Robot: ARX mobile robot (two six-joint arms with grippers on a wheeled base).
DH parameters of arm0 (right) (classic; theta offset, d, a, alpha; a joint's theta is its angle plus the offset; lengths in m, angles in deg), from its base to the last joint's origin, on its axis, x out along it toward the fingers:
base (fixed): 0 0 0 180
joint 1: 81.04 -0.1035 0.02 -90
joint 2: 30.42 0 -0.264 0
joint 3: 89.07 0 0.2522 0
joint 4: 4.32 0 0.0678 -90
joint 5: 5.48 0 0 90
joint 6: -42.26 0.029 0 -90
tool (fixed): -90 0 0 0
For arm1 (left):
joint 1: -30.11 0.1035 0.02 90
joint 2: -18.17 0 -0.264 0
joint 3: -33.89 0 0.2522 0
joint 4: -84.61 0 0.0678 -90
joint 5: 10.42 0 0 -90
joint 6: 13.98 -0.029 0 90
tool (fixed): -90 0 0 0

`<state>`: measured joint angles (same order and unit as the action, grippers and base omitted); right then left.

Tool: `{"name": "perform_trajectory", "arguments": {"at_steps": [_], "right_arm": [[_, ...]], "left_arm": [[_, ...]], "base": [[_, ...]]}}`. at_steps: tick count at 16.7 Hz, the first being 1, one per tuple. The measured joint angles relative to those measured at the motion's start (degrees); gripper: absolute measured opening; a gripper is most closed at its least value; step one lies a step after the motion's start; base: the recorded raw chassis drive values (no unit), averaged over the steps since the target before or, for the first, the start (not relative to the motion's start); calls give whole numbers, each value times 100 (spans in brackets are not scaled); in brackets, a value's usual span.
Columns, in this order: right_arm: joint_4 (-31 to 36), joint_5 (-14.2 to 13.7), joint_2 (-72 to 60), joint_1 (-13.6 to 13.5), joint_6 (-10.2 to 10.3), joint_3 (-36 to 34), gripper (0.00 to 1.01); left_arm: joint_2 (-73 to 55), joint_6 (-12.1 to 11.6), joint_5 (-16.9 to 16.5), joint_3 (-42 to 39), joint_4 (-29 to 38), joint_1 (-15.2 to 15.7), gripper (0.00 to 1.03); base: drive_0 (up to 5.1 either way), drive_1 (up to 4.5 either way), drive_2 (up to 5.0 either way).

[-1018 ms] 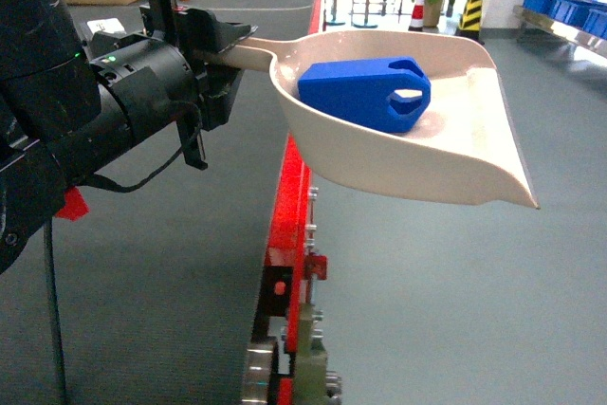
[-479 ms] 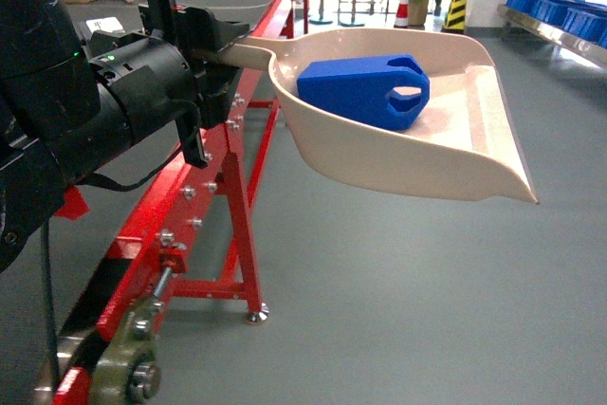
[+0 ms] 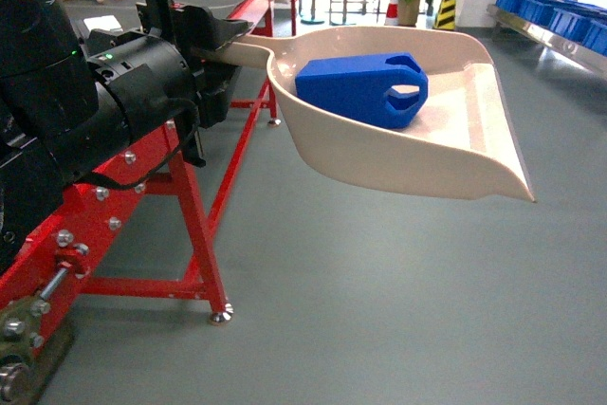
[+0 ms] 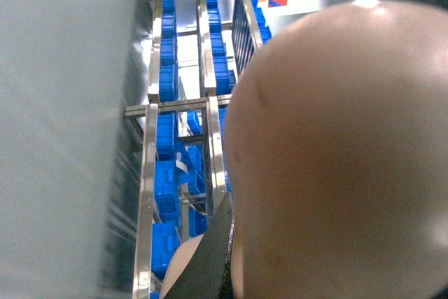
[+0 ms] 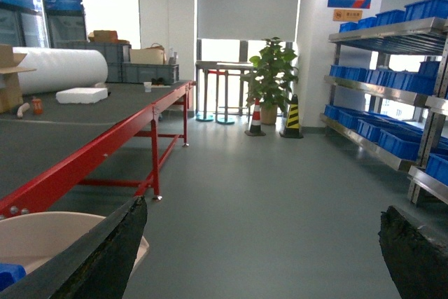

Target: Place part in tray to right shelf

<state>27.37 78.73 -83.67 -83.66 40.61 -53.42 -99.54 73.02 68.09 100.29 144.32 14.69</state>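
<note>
The pale beige tray [image 3: 398, 166] hangs in the air in the head view, level, with its lip to the right. My left gripper [image 3: 220, 47] is shut on its straight handle. The small blue part [image 3: 360, 90] lies inside the tray near its back wall. From the left wrist, the tray's underside [image 4: 336, 159] fills the right half beside one dark finger [image 4: 218, 246]. The right shelf [image 3: 555, 33], a steel rack with blue crates, shows at the far right and again in the left wrist view [image 4: 150, 173]. My right gripper [image 5: 262, 260] is open over bare floor, holding nothing.
A long red-framed conveyor table [image 3: 194, 198] runs along the left, its leg close below the tray handle. A potted plant [image 5: 269, 78], a traffic cone [image 5: 255, 120] and a striped bollard [image 5: 291, 118] stand at the far wall. Grey floor lies between table and shelves [image 5: 378, 146].
The scene has swung: the red conveyor frame has slid left and away in the head view. Tray, part and left arm hold the same pose relative to the camera.
</note>
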Motion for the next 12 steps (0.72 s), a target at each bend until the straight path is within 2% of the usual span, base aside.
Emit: {"name": "perform_trajectory", "arguments": {"at_steps": [12], "right_arm": [[0,-2,-2,0,11,0,98]], "left_arm": [[0,7,-13,0,-15,-13,16]], "base": [[492,-144,-330]]}}
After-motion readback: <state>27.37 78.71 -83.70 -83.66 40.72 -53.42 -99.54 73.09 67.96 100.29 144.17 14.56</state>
